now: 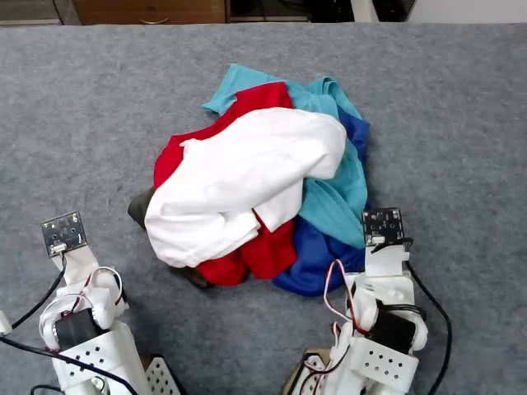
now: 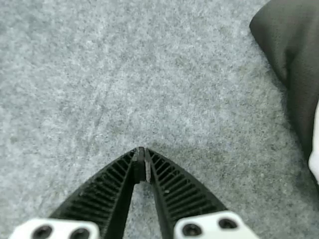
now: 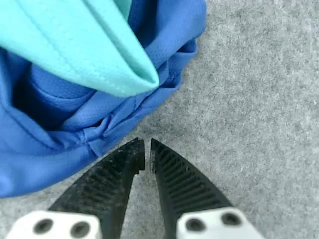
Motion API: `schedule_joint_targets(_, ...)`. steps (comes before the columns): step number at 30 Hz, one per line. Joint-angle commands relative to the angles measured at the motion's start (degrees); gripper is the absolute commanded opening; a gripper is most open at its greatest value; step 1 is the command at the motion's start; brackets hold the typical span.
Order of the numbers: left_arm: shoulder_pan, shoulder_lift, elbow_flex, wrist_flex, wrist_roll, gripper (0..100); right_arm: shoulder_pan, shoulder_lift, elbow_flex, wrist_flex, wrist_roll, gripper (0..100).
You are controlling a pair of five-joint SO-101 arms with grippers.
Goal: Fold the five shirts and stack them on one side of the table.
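The shirts look light and limp and will likely drag each other, so a pinch on the white shirt's point(image 1: 239, 181) loose edge seems best. All five are heaped mid-surface point(image 1: 82, 107): white on top, red shirt point(image 1: 263, 251) beneath, teal shirt point(image 1: 338, 202) at 3 o'clock, blue shirt point(image 1: 313, 263) at 5, dark shirt point(image 1: 142, 207) at 8. The left jaws are closed and empty. The right jaws are almost closed and empty, beside the blue shirt.

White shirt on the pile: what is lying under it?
A red shirt shows directly under the white shirt; a dark shirt peeks out at its left edge. How far they reach beneath is covered.
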Motion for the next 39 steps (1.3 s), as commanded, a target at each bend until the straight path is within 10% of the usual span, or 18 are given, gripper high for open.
schedule_joint_targets(1,-0.79,-0.84,0.62,0.18,0.26,2,1.1,-6.46,0.04,0.26,-0.26,4.1)
schedule_joint_targets(39,-0.7,-0.84,-4.66,0.53,2.29,2,1.1,-6.46,0.04,0.26,-0.26,4.1)
